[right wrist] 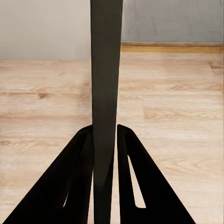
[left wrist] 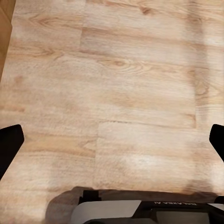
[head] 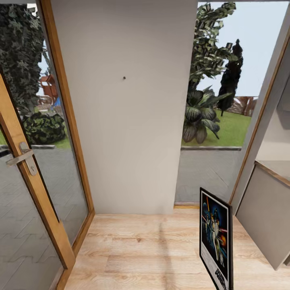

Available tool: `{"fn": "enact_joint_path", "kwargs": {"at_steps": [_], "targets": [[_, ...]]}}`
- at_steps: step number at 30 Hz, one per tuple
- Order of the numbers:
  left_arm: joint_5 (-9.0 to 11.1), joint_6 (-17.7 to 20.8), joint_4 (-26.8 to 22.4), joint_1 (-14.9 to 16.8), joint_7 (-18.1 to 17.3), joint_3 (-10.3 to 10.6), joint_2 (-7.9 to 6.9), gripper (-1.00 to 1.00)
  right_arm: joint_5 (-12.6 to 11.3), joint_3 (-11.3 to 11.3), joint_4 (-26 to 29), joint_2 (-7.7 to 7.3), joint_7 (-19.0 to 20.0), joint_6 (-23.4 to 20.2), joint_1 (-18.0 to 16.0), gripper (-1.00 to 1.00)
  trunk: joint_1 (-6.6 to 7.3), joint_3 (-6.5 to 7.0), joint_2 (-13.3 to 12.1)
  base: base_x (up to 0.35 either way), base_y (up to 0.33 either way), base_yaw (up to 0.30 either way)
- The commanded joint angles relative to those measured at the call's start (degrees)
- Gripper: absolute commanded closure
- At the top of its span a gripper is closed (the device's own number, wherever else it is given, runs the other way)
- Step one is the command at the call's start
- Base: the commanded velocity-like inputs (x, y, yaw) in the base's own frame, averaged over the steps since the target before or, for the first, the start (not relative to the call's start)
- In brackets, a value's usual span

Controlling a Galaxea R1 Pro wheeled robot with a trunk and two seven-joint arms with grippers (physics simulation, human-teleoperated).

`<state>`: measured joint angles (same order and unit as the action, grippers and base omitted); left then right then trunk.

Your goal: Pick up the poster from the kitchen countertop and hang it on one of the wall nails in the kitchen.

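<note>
So right now my right gripper has its two fingers pinched flat against the poster, one on each face, with the frame's thin black edge running straight up between them in the wrist cam. I'd guess holding it by the lower part and upright like that keeps the top free to go up against a wall. From the head cam the poster stands upright just above the hand, angled so I see the art obliquely: dark blue figures, white border, and what looks like the black title down at the bottom, but it's cropped and too slanted for me to actually read. The left gripper is spread wide, nothing in it, just hanging over the wooden floor; some mirrored lettering shows on the robot body below it, which I can't make out. Further ahead of the hand is the plain wall between the windows, with a small dark nail high up, well apart from the poster.
</note>
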<state>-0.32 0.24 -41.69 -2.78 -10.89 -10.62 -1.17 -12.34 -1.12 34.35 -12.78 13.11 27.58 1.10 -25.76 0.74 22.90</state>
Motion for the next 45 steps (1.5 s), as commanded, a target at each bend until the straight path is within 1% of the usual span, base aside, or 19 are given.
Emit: {"fn": "enact_joint_path", "kwargs": {"at_steps": [1, 6, 7, 8, 9, 10, 16, 19, 21, 26, 28, 30, 33, 34, 36, 40, 41, 44, 45], "targets": [[0.0, 0.0, -0.1, 0.0, -0.4, -0.2, 0.03, -1.00, -0.7, -0.1, 1.1, 0.05, 0.6, 0.0, 0.0, 1.00, -0.02, 0.01, 0.0, 0.000, 0.000, 0.000], [0.0, 0.0, -0.1, 0.0, -0.4, -0.2, 0.03, -1.00, -0.6, 0.2, 5.8, 0.02, 0.6, 0.0, 0.0, 1.00, -0.02, 0.01, 0.0, 0.000, 0.000, 0.000], [-0.1, 0.0, 0.0, 0.0, -0.4, -0.2, 0.02, -1.00, -0.5, 0.3, 15.5, -0.02, 0.8, -0.3, 0.0, 1.00, -0.02, 0.01, 0.0, 0.000, 0.000, 0.000], [-0.1, 0.0, 0.0, 0.0, -0.4, -0.2, 0.01, -1.00, -0.5, 0.3, 18.9, -0.03, 1.7, -0.5, 0.0, 1.00, -0.02, 0.01, 0.0, 0.000, 0.000, 0.000], [-0.1, 0.0, 0.0, 0.0, -0.4, -0.2, 0.02, -1.00, -0.5, 0.3, 20.1, -0.03, 2.3, -0.7, 0.0, 1.00, -0.02, 0.01, 0.0, 0.000, 0.000, 0.000], [-0.1, 0.0, 0.0, 0.0, -0.4, -0.2, 0.02, -1.00, -0.5, 0.2, 26.6, -0.05, 8.1, -5.1, 0.0, 1.00, -0.02, 0.01, 0.0, 0.000, 0.000, 0.000], [-0.1, 0.0, 0.0, 0.0, -0.4, -0.2, 0.03, -1.00, -0.5, 0.0, 36.4, -0.08, 15.5, -13.0, 0.0, 1.00, -0.02, 0.01, 0.0, 0.000, 0.000, 0.000], [-0.1, -0.1, 0.0, 0.0, -0.4, -0.2, 0.00, -1.00, -0.5, -0.2, 42.4, -0.06, 18.4, -18.1, 0.0, 1.00, -0.02, 0.01, 0.0, 0.000, 0.000, 0.000], [-0.1, -0.1, 0.0, 0.0, -0.4, -0.2, -0.03, -1.00, -0.5, -0.2, 45.7, -0.05, 19.2, -20.9, -0.1, 1.00, -0.02, 0.01, 0.0, 0.000, 0.000, 0.000], [-0.1, -0.1, 0.0, 0.0, -0.4, -0.2, -0.26, -1.00, -0.5, -0.2, 50.0, -0.10, 20.2, -25.7, -0.5, 1.00, -0.02, 0.01, 0.0, 0.000, 0.000, 0.000], [-0.1, -0.1, -0.1, 0.0, -0.4, -0.2, -0.50, -1.00, -0.5, -0.2, 51.0, -0.11, 21.6, -28.1, -1.1, 1.00, -0.02, 0.01, 0.0, 0.000, 0.000, 0.000], [0.0, -0.1, -0.1, 0.0, -0.5, -0.2, -0.93, -1.00, -0.5, -0.3, 52.1, -0.20, 24.8, -32.0, -3.1, 1.00, -0.02, 0.01, 0.0, 0.000, 0.000, 0.000], [0.0, -0.1, -0.1, 0.0, -0.6, -0.1, -1.32, -1.00, -0.5, -0.3, 53.0, -0.29, 29.8, -38.4, -8.1, 1.00, -0.02, 0.01, 0.0, 0.000, 0.000, 0.000], [0.0, -0.1, -0.1, 0.0, -1.2, -0.1, -1.39, -1.00, -0.5, -0.4, 53.1, -0.30, 31.2, -40.7, -9.9, 1.00, -0.02, 0.01, 0.0, 0.000, 0.000, 0.000], [0.0, -0.1, -0.1, 0.0, -2.5, -0.2, -1.45, -1.00, -0.5, -0.4, 53.2, -0.32, 32.6, -42.6, -11.8, 1.00, -0.02, 0.01, 0.0, 0.000, 0.000, 0.000], [-0.1, -0.1, -0.1, 0.0, -7.5, -0.2, -1.96, -1.00, -0.5, -0.3, 53.3, -0.35, 37.6, -48.1, -17.5, 1.00, -0.02, 0.01, 0.0, 0.000, 0.000, 0.000], [-0.1, -0.1, -0.1, 0.0, -8.1, -0.2, -2.18, -1.00, -0.5, -0.3, 53.3, -0.34, 38.5, -49.2, -18.5, 1.00, -0.02, 0.01, 0.0, 0.000, 0.000, 0.000], [-0.1, -0.1, -0.1, 0.0, -9.6, -0.2, -2.88, -1.00, -0.5, -0.3, 53.3, -0.32, 43.5, -54.9, -24.0, 1.00, -0.02, 0.01, 0.0, 0.000, 0.000, 0.000], [-0.1, -0.1, -0.1, 0.0, -9.8, -0.2, -2.93, -1.00, -0.5, -0.3, 53.3, -0.32, 44.3, -55.6, -24.8, 1.00, -0.02, 0.01, 0.0, 0.000, 0.000, 0.000]]}}
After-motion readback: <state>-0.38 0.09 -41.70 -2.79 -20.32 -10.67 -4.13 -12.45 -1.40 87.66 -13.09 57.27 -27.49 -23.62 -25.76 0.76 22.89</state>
